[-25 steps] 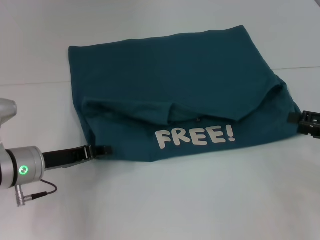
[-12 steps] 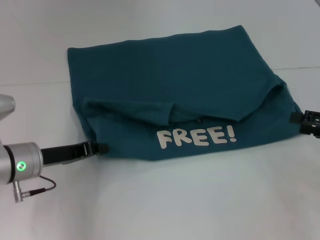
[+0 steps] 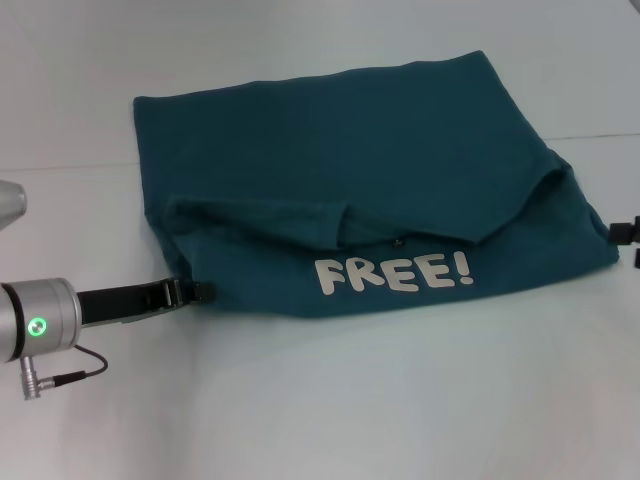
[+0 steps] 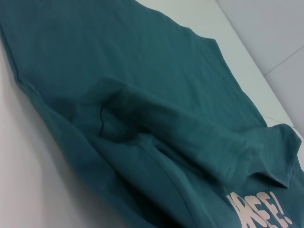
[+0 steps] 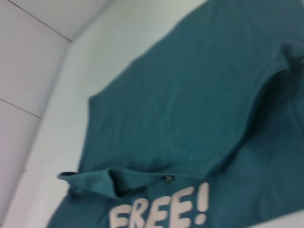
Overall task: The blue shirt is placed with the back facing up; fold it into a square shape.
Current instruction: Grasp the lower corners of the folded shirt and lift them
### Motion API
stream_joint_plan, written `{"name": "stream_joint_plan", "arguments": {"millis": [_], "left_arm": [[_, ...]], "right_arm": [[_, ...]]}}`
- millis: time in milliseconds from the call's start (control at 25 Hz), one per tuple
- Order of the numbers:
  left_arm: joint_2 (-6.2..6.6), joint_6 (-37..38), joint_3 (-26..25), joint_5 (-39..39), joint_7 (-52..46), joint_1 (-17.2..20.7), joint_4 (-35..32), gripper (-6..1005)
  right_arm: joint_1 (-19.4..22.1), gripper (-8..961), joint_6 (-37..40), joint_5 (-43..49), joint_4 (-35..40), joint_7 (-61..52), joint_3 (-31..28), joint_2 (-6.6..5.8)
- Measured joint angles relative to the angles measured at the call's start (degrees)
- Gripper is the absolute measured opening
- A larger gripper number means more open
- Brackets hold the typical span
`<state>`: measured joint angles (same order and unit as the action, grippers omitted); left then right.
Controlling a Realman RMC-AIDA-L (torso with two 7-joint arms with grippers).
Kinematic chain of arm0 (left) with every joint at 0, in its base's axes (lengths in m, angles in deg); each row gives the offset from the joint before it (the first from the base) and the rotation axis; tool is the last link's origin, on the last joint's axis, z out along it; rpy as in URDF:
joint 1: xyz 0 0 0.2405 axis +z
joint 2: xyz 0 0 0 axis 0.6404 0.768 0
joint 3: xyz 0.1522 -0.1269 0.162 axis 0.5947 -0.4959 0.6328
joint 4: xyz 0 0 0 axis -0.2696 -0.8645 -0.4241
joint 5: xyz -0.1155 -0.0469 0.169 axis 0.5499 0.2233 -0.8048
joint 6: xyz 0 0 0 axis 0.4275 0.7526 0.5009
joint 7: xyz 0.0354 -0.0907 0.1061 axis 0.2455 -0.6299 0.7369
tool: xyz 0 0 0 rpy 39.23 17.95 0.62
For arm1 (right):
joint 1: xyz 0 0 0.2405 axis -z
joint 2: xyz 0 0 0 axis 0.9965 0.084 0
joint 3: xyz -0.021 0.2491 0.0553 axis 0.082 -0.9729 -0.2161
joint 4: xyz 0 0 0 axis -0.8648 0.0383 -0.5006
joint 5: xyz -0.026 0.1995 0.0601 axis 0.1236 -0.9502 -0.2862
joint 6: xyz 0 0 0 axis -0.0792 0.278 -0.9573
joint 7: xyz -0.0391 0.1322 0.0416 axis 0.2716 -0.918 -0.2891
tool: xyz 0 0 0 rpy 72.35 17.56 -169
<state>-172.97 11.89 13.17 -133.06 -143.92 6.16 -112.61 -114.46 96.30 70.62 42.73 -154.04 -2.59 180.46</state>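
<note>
The blue shirt [image 3: 350, 160] lies on the white table, its far part folded down towards the near part, and the cream "FREE!" lettering [image 3: 392, 272] faces up. A sleeve and the collar lie bunched along the near edge of the folded part. My left gripper [image 3: 200, 292] sits low on the table at the shirt's near-left corner, its tip just at the fabric edge. At the shirt's right edge, only a sliver of my right gripper [image 3: 625, 232] shows at the frame border. The left wrist view shows the rumpled shirt [image 4: 142, 95]. In the right wrist view the shirt [image 5: 190, 104] is seen with its lettering [image 5: 161, 209].
The white table [image 3: 320, 400] stretches in front of the shirt and to its left. A seam line in the surface runs behind the shirt at both sides. A thin cable [image 3: 70, 375] hangs from my left wrist.
My right gripper has slid off to the right, nearly out of the head view. My left arm has moved up a little. The shirt stays as it lay.
</note>
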Motion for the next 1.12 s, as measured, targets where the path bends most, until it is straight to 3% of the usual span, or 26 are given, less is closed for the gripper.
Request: {"name": "stream_joint_plan", "arguments": {"millis": [160, 360, 840, 1000, 1040, 1120], "left_arm": [[-0.01, -0.1, 0.1, 0.0, 0.0, -0.1, -0.1, 34], [-0.03, 0.0, -0.1, 0.2, 0.0, -0.1, -0.1, 34], [-0.33, -0.2, 0.1, 0.5, 0.0, -0.1, -0.1, 34], [-0.48, -0.5, -0.2, 0.5, 0.0, -0.1, -0.1, 34], [-0.52, -0.5, -0.2, 0.5, 0.0, -0.1, 0.0, 34], [-0.58, -0.5, -0.1, 0.5, 0.0, -0.1, 0.0, 34]], "right_arm": [[-4.3, 825, -0.4, 7.9, 0.9, -6.1, 0.1, -2.74], [-7.3, 824, -2.4, 14.3, 2.2, -7.9, 0.1, -2.61], [-8.7, 824, -13.6, 19.8, 2.2, -6.9, 5.1, 0.18], [-8.7, 824, -19.5, 19.9, 1.8, -5.9, 6.9, 2.08], [-8.7, 824, -22.1, 19.9, 1.7, -5.3, 7.6, 3.26], [-8.7, 824, -23.2, 19.9, 1.6, -5.1, 7.9, 3.72]]}}
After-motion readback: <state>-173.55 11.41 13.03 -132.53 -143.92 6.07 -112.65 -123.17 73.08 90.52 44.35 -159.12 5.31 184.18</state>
